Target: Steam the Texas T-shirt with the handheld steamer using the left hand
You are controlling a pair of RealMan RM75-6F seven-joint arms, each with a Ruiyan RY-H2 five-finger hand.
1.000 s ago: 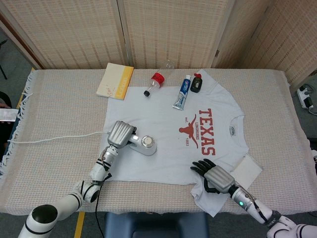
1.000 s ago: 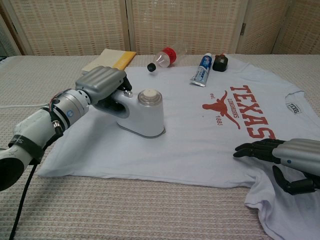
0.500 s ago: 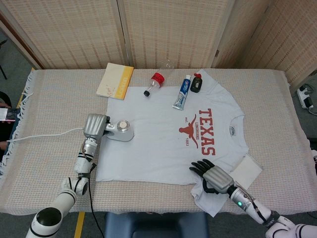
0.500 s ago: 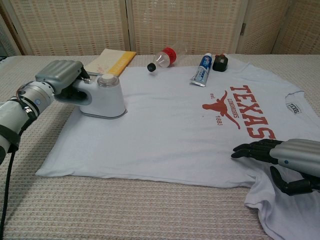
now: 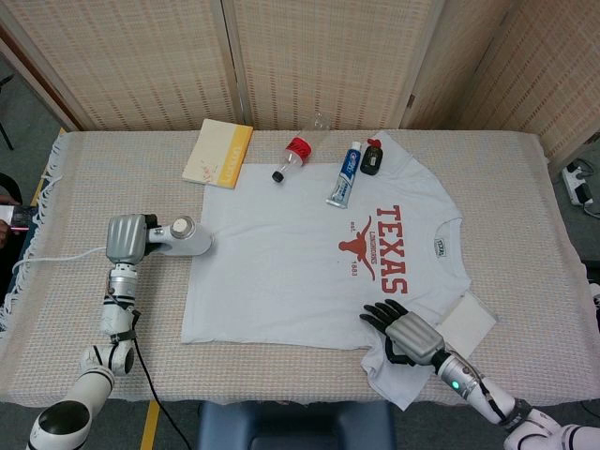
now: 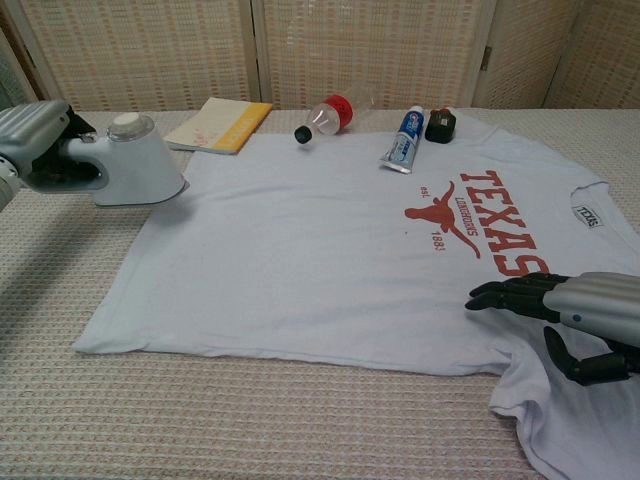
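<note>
Head view shows the left hand [image 5: 125,239] gripping the handheld steamer [image 5: 183,238] at the Texas T-shirt [image 5: 309,272] hem; the right hand [image 5: 405,333], fingers spread, pins the shirt flat.

We see our left robot hand [image 5: 125,240] gripping the steamer [image 5: 185,237] just left of the T-shirt [image 5: 309,272]; our right robot hand [image 5: 405,333] rests on its near edge.

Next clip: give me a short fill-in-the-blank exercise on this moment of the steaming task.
1. The handheld steamer is held by the ____ hand.
2. The right hand rests on the ____.
3. The word printed on the shirt is ____.
4. The toothpaste tube lies between the small bottle and the ____ object.

Missing: left; T-shirt; TEXAS; black
</note>
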